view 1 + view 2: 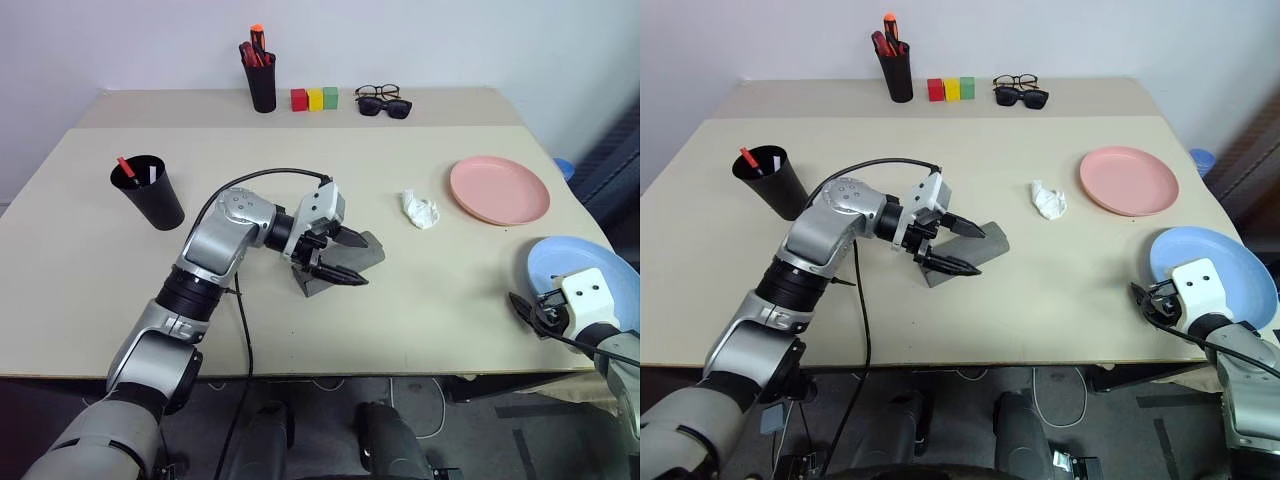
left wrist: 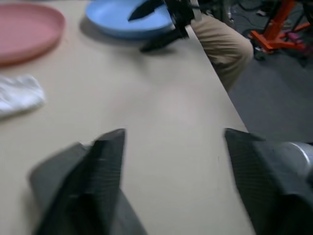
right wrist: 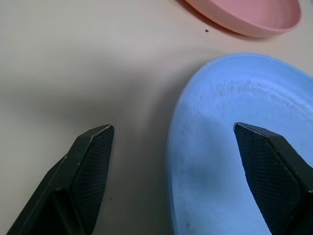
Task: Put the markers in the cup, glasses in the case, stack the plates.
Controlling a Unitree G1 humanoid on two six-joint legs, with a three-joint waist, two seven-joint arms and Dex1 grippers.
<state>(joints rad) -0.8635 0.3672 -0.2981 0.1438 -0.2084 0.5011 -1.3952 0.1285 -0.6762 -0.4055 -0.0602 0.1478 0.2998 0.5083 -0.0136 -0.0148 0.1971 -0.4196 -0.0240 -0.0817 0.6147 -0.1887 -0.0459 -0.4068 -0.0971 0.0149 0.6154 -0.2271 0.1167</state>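
Beige table: right gripper [image 3: 171, 134], jaws gaping, straddling rim of blue plate [image 3: 234, 161] at right edge; pink plate [image 1: 499, 190] lying beyond, toward far edge.
Left gripper [image 1: 337, 255], jaws spread, hovering over case [image 1: 345, 265] mid-table.

I see my left arm [image 1: 215, 250] in silver-grey segments with black joints, a black cable looping overhead, white wrist housings, and textured black claw fingers [image 3: 93, 161].

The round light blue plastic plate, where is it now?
The light blue plate lies at the table's near right edge, below the pink plate, with the right end effector straddling its rim.
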